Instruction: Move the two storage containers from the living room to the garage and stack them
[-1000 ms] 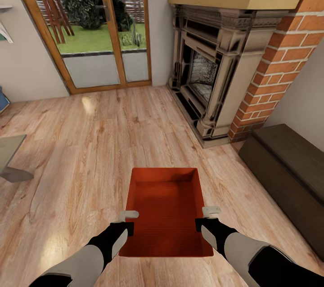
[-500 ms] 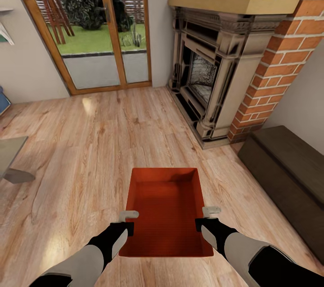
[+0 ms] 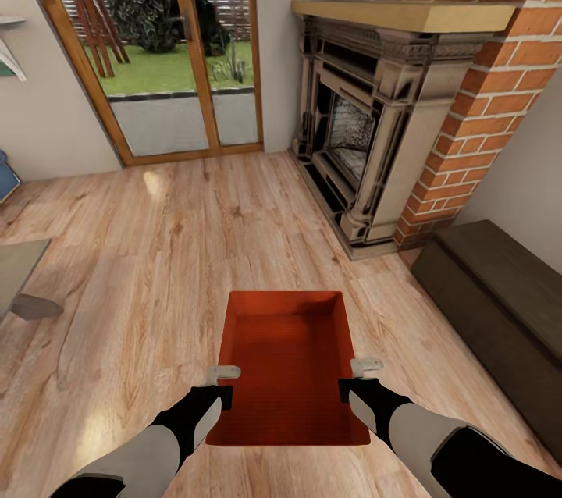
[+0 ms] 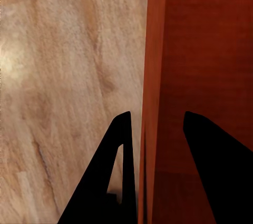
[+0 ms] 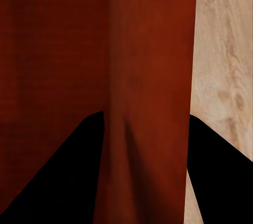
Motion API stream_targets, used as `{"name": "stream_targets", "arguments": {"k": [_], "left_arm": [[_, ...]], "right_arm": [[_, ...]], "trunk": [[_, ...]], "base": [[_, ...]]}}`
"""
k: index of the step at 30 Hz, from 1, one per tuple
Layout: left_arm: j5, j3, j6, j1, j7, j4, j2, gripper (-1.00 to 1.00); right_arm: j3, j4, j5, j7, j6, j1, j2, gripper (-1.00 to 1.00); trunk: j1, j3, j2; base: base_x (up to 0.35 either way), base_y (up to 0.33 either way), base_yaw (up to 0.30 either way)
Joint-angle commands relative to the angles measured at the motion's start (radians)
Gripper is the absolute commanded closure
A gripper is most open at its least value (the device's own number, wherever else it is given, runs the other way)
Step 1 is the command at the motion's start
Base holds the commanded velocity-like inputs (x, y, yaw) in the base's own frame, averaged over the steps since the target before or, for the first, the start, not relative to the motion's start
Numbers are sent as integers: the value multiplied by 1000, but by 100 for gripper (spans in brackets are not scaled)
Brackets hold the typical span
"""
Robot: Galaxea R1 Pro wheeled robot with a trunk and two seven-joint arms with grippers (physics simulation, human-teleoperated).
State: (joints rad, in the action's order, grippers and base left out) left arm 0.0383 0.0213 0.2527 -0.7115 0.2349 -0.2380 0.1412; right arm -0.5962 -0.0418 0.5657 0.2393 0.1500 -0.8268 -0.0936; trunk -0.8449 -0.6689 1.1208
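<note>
From the head camera, an orange-red storage container (image 3: 287, 369) hangs over the living room's plank floor (image 3: 156, 248), the left gripper (image 3: 225, 382) and right gripper (image 3: 361, 378) each clamped on a long wall, near the fireplace (image 3: 367, 131). Both wrist cameras show jaws pinching a wall (image 4: 154, 103) (image 5: 150, 76). Carrying well means keeping both grips level and even.

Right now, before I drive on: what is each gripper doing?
Left gripper: jaws shut on the left wall of the storage container.
Right gripper: jaws shut on the container's right wall.
</note>
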Motion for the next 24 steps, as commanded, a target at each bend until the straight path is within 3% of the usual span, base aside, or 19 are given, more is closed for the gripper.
{"name": "stream_targets", "arguments": {"k": [1, 24], "left_arm": [[-8, 2, 7, 0, 4, -3, 0, 100], [-8, 2, 7, 0, 4, -3, 0, 100]], "right_arm": [[-34, -1, 8, 6, 7, 0, 0, 100], [-35, -1, -13, 5, 7, 0, -7, 100]], "trunk": [[4, 3, -7], [92, 75, -168]], "base": [[0, 0, 0], [0, 0, 0]]}}
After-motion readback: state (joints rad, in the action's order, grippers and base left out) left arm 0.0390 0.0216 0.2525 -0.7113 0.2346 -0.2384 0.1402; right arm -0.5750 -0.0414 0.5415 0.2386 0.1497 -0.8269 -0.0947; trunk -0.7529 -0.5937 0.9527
